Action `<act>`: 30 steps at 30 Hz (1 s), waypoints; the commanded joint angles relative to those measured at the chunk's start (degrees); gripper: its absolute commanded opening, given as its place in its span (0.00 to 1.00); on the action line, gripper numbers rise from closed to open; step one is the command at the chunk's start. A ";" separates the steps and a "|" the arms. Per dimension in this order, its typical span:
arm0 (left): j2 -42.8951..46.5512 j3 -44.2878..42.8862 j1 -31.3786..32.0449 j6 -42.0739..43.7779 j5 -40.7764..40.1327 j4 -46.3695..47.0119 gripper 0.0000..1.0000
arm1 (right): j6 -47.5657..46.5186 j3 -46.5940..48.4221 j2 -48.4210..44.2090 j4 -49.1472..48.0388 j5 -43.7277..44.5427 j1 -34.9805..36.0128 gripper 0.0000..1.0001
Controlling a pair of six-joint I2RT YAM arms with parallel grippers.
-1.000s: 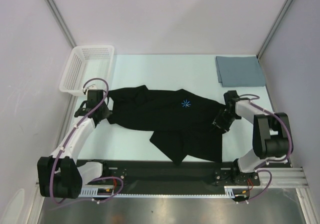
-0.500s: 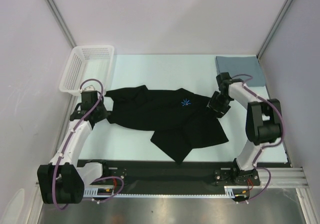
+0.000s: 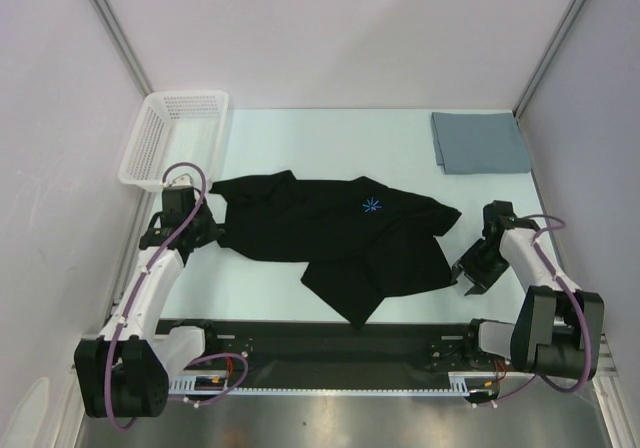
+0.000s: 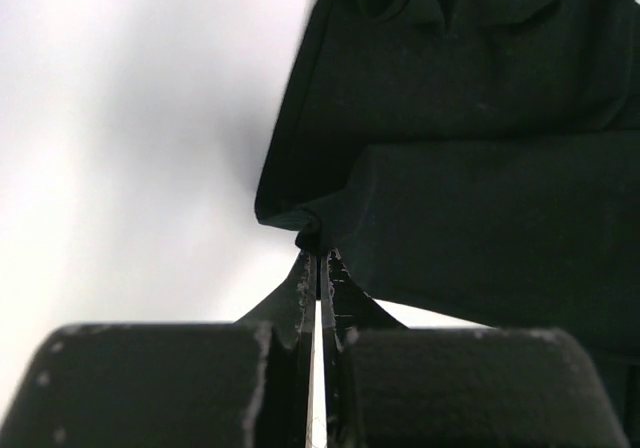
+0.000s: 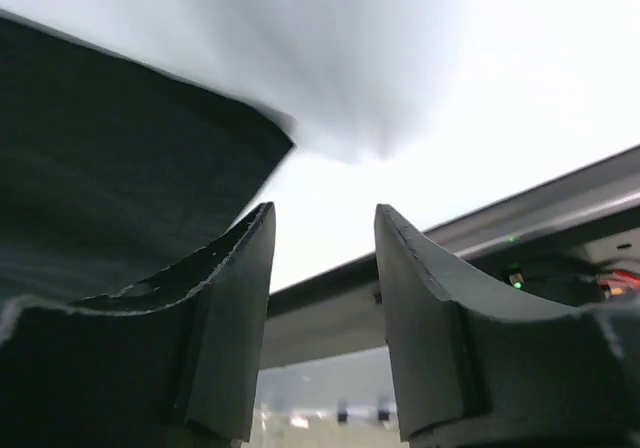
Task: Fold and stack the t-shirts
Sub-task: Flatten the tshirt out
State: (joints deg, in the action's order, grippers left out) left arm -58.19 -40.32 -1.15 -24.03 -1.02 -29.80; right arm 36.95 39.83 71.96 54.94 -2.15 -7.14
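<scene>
Basket (image 3: 147, 148) of white mesh sits at the far left corner of the pale worktop (image 3: 330, 148), nothing visible in it.

Just in front of it, the left claw (image 3: 212, 232) is down at the left end of the black shirt (image 3: 330, 233). Its fingers are pressed together with barely a slit between them, and in the wrist view they pinch a small fold of the shirt's edge right at the tips (image 4: 318, 268).

The black shirt lies spread and rumpled across the middle of the worktop. It is not folded neatly. One flap is doubled over toward the near edge, and the blue-white starburst (image 3: 372, 206) faces up, right of centre.

The right claw (image 3: 467, 280) hangs just off the shirt's right side, near the front rail and clear of the cloth. Its fingers stand partly apart with nothing between them — in its own view the gap (image 5: 322, 218) shows only bare worktop and the rail, with the dark cloth (image 5: 110, 168) off to one side.

At the far right corner the grey shirt (image 3: 480, 142) lies folded into a flat rectangle, well apart from the black one — the two are not stacked.
</scene>
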 commanded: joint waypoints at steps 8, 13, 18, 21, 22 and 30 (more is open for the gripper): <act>-1.39 -1.34 -0.26 -0.84 3.39 2.91 0.00 | 0.84 -0.72 -0.34 -8.43 -0.74 -1.92 0.44; -2.01 -1.70 -0.35 -1.19 4.35 3.43 0.00 | 2.25 -3.18 0.11 -12.04 -1.28 -0.42 0.42; -2.27 -1.70 -0.35 -1.19 4.53 3.61 0.00 | 1.37 -3.97 1.34 -13.01 -0.66 -0.33 0.43; -2.36 -1.61 -0.26 -1.02 4.44 3.52 0.00 | 1.28 -4.24 2.04 -14.33 -0.75 -0.25 0.43; -2.36 -1.43 -0.26 -1.02 4.44 3.61 0.00 | 1.20 -4.41 2.21 -15.03 -0.83 -0.16 0.42; -2.45 -1.26 -0.43 -1.02 4.36 3.61 0.00 | 1.63 -4.85 4.85 -17.40 -1.19 0.81 0.40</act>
State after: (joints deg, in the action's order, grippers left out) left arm -60.77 -40.32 -1.15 -24.56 2.31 -27.90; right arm 37.95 35.97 74.61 41.71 -4.01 -6.96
